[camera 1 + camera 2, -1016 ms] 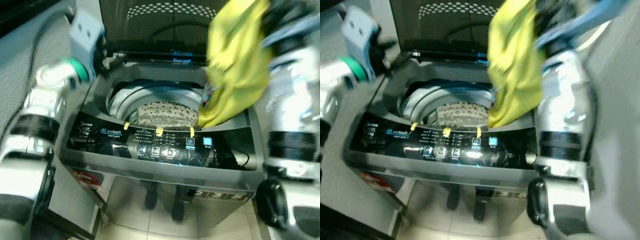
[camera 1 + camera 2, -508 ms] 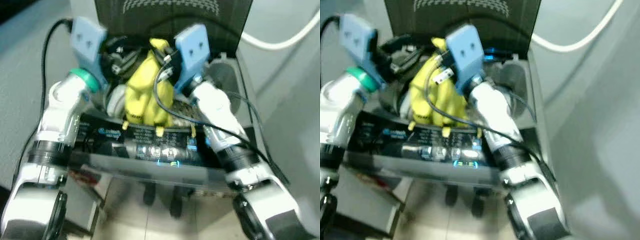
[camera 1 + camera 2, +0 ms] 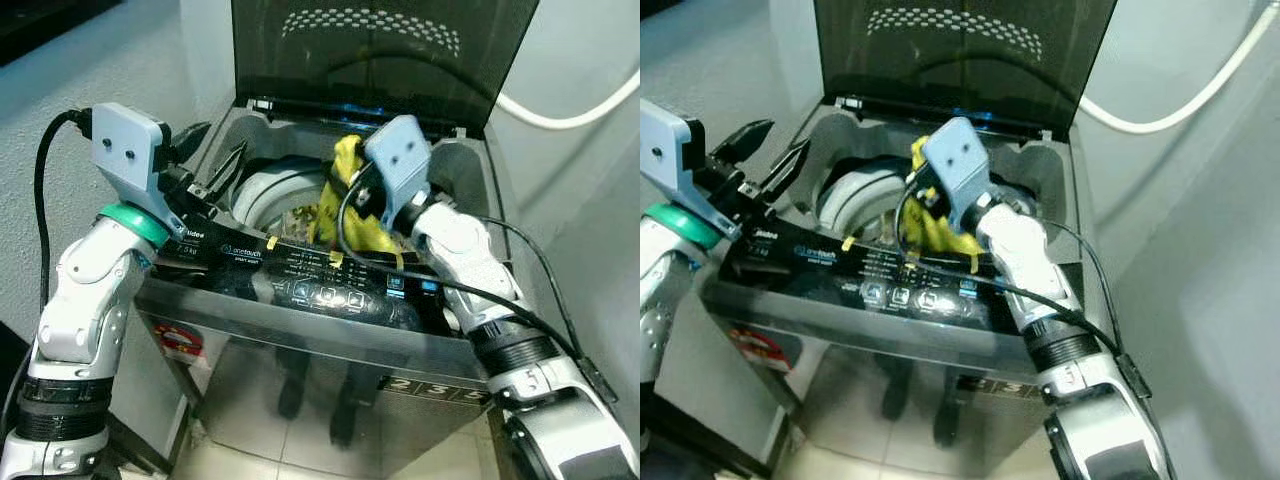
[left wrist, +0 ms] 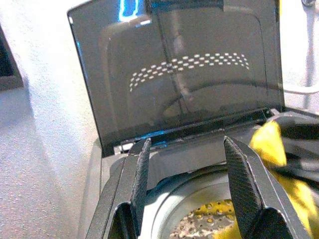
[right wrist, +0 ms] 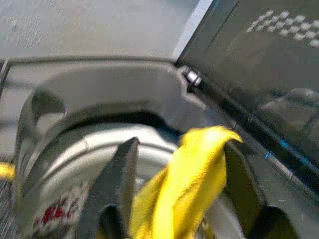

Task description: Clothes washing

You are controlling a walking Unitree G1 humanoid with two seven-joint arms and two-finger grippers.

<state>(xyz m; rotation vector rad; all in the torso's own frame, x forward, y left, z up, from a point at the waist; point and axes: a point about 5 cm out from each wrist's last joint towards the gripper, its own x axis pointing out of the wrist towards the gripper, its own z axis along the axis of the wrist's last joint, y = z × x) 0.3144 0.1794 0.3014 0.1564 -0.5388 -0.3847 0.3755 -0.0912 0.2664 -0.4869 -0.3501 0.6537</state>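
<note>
Left gripper is just hanging by the left edge of the washing machine, fingers spread with nothing in them. Over in the middle, the right gripper has its fingers clamped on the yellow garment, which dangles into the drum under the raised lid.

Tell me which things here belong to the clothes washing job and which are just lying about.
Part of the job:
- grey top-loading washing machine, dark lid raised
- yellow cloth garment, hanging over the drum
- right tool, with the garment between its fingers
- left tool, open, beside the drum opening

Just lying about:
- white hose along the wall
</note>
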